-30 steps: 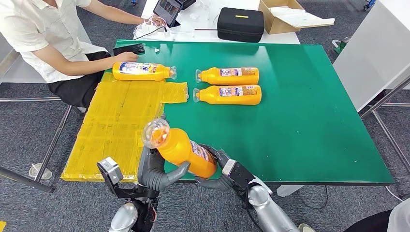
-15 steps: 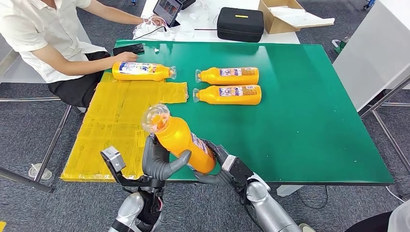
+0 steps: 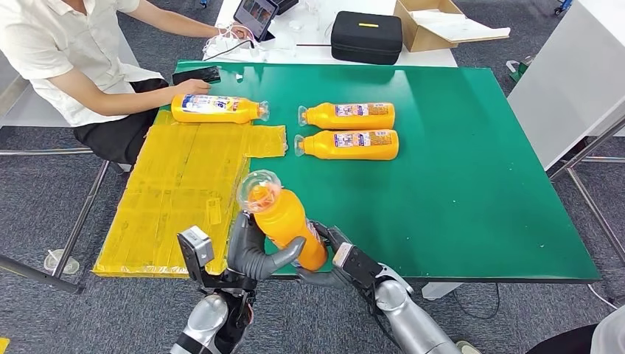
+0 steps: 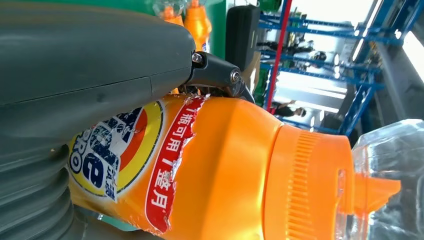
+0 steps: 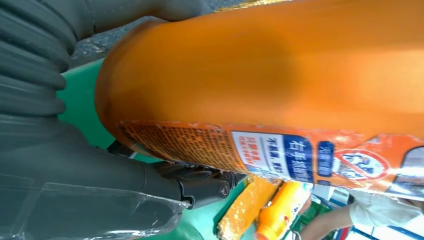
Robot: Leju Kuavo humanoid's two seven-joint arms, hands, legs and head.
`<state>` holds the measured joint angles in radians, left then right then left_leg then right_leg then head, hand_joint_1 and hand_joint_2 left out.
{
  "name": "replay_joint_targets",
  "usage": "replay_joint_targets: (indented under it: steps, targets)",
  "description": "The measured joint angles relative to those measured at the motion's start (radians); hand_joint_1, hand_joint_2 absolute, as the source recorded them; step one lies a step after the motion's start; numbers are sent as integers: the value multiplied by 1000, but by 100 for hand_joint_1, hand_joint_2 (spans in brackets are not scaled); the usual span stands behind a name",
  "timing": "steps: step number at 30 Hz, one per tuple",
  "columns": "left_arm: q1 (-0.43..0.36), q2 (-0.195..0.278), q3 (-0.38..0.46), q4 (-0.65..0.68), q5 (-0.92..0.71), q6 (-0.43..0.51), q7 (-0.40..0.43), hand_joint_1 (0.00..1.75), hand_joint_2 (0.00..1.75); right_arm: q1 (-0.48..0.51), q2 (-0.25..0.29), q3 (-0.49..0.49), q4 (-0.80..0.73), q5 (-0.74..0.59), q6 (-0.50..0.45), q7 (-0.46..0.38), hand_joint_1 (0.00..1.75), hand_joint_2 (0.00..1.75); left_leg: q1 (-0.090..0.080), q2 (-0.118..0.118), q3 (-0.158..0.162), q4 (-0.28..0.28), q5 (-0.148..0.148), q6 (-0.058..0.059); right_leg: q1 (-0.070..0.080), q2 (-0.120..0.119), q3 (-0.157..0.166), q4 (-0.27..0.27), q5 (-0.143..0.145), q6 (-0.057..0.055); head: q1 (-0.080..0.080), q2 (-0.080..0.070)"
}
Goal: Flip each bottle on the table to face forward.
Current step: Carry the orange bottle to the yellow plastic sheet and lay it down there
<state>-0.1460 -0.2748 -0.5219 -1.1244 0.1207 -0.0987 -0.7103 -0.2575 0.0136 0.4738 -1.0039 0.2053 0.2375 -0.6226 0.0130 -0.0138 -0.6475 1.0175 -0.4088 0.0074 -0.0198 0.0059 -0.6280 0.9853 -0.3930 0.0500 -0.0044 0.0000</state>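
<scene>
1. Both hands hold one bottle (image 3: 284,218) low centre of the head view, tilted, cap up and away from the robot, lifted off the green surface (image 3: 472,184).
2. Left hand (image 3: 254,251): fingers wrapped round the body. Right hand (image 3: 335,262): fingers cupping the base end.
3. Risk: smooth plastic could slip or twist during the handover turn; if one hand lets go early, it may drop off the near edge.
4. Nearby: two bottles (image 3: 346,130) upper centre, another (image 3: 217,108) upper left beside a person's hand (image 3: 193,86); yellow mat (image 3: 177,184) left. Nothing blocks the set-down space.
</scene>
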Motion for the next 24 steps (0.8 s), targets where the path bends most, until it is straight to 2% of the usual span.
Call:
replay_joint_targets:
  steps: [1,3,7,8,12,15,17,22,24]
  targets:
    - [-2,2,-3,8,-5,4,0,175,175,2,-1,0,2,1,-1,0,143,175,0,0,0,0,0,0,0,0,0,0,0,0,0,0]
    - [-6,4,-6,20,-7,13,-1,175,175,5,-3,0,5,4,-6,1,140,175,0,0,0,0,0,0,0,0,0,0,0,0,0,0]
    - [-11,4,-8,36,-9,25,-2,175,175,10,-3,0,9,5,-16,4,1,175,0,0,0,0,0,0,0,0,0,0,0,0,0,0]
    - [-12,4,-8,38,-7,29,-1,175,175,11,-2,0,9,3,-20,7,0,175,0,0,0,0,0,0,0,0,0,0,0,0,0,0]
    - [-10,7,3,40,49,38,28,175,175,28,5,-2,6,3,-66,27,0,0,0,0,0,0,0,0,0,0,0,0,0,0,0,0]
    - [6,11,19,22,83,57,48,175,175,41,11,-5,-5,24,-129,40,0,0,0,0,0,0,0,0,0,0,0,0,0,0,0,0]
    - [22,15,28,-11,89,102,56,175,175,50,18,-14,-17,46,-198,45,0,0,0,0,0,0,0,0,0,0,0,0,0,0,0,0]
    - [64,29,39,-113,47,239,62,175,175,67,53,-61,-57,111,-458,43,0,0,0,0,0,0,0,0,0,0,-1,0,0,0,0,0]
    - [77,34,41,-148,-6,318,51,175,175,77,64,-87,-70,152,-600,26,0,0,0,0,0,0,0,0,0,0,-1,0,0,0,0,0]
